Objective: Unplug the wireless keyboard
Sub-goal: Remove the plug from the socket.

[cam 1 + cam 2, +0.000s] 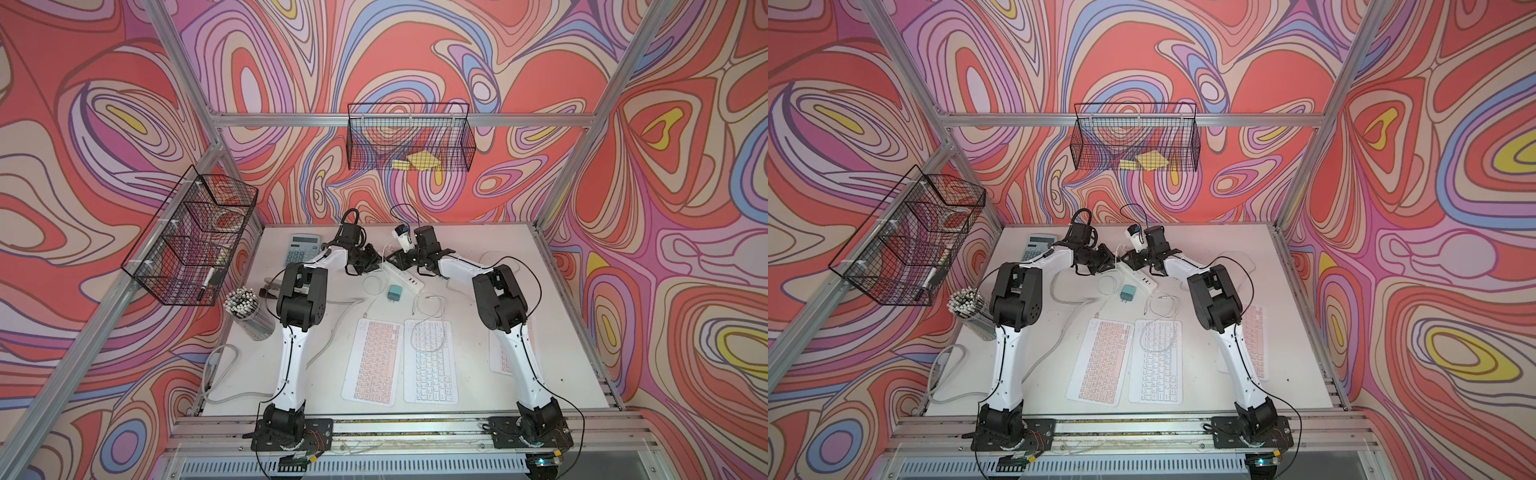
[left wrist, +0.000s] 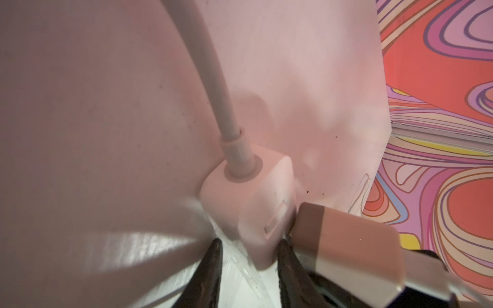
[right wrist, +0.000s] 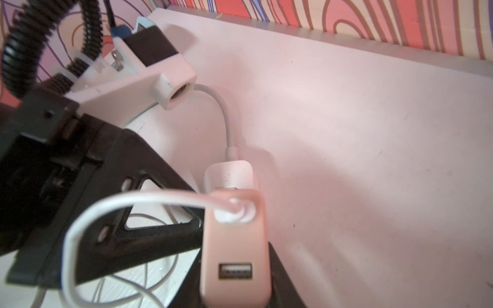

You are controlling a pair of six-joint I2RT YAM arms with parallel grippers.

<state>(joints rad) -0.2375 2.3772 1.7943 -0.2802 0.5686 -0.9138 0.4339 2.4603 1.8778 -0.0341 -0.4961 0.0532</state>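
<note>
left end effector (image 2: 250, 244) is clamped on the end of the power strip (image 3: 234, 240); right end effector (image 3: 234, 289) pinches the white charger block, at 12 o'clock on the surface (image 1: 490, 239). pink keyboard (image 1: 374, 361) and white keyboard (image 1: 430, 361) lie toward 6 o'clock, with bare room at 2 o'clock.

We can read no text, brand or number anywhere. In both top views the key legends on the pink keyboard (image 1: 372, 360) and on the white keyboard (image 1: 431, 361) just beside it are too small to make out, and so are the buttons and display of the calculator (image 1: 303, 249). Close up in the wrist views, the white charger (image 2: 248, 202) and the power strip (image 3: 234, 248) show only plain faces.
</note>
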